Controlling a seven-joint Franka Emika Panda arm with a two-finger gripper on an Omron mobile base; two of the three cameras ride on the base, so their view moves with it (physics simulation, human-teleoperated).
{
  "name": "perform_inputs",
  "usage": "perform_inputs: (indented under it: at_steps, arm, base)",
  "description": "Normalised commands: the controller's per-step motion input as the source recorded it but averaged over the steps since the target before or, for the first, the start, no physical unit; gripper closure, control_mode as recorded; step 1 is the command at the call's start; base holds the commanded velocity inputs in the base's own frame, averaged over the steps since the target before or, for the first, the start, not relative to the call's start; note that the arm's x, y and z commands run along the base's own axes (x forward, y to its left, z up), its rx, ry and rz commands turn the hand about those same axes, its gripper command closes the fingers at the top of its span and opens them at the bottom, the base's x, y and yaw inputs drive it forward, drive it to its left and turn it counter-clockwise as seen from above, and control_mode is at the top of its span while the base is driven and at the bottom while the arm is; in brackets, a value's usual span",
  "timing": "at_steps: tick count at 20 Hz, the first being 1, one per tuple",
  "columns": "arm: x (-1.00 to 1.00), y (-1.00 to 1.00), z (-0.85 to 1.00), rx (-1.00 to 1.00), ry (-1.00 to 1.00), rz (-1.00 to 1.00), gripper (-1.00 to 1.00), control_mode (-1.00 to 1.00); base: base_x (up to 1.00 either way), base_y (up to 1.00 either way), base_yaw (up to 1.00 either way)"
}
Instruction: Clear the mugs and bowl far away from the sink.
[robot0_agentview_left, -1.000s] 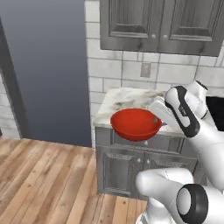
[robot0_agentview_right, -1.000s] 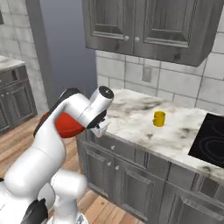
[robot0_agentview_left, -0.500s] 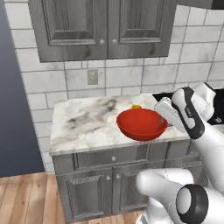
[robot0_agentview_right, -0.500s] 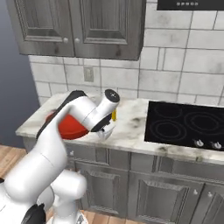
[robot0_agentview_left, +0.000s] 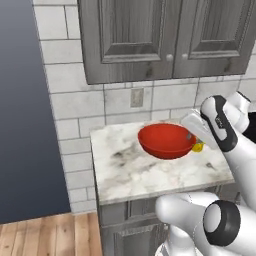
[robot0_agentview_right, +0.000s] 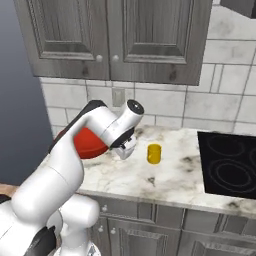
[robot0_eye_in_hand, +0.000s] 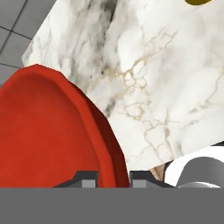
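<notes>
The two-finger gripper (robot0_eye_in_hand: 113, 177) is clamped on the rim of the wide, shallow, glossy red bowl (robot0_agentview_left: 166, 140): in the hand view the bowl's wall runs down between the two dark finger tips, one on either side of it. The bowl appears to hang clear of the white-and-grey veined marble counter (robot0_agentview_left: 150, 172), which spreads beneath the hand, though how high is hard to judge from these angles. The small yellow mug (robot0_agentview_right: 154, 154) stands on the same counter just beyond the hand, on the side away from the bowl. The step in hand looks to be the bowl's carry, with the set-down not yet made. The next move probably calls for lowering the bowl level onto bare marble, clear of the yellow mug and of the counter edge, before the fingers let go.
</notes>
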Motion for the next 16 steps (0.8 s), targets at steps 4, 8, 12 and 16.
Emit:
perform_inputs:
  at_steps: [4, 8, 12, 16]
  arm:
    - [0.00, 0.00, 0.00, 0.00, 0.00, 0.00, 1.00, 1.00]
    - [0.00, 0.00, 0.00, 0.00, 0.00, 0.00, 1.00, 1.00]
    - [0.21, 0.11, -0.11, 0.00, 0.00, 0.00, 1.00, -1.00]
    - [0.92, 0.29, -0.58, 0.00, 0.00, 0.00, 1.00, -1.00]
  base:
    - [0.13, 0.60, 0.00]
    - [0.23, 0.48, 0.00]
    - [0.52, 0.34, 0.00]
    - [0.00, 0.00, 0.00]
